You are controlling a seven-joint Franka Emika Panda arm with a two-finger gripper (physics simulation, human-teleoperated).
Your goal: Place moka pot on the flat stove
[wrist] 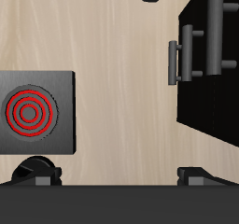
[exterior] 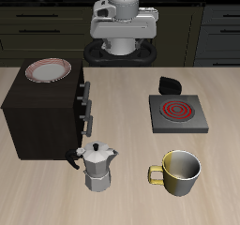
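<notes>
Moka pot upright near front edge, unlabelled, apart from flat stove.

Quick headcount on the table: one moka pot, one flat stove with one red coil, one yellow-handled metal mug, one dark cabinet showing three handles, and one plate on the cabinet's top.

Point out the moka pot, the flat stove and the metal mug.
moka pot (exterior: 97, 166), exterior view, on its faceted body.
flat stove (exterior: 176, 112), exterior view, on its red coil ring.
metal mug (exterior: 181, 172), exterior view, on its outer wall.
</notes>
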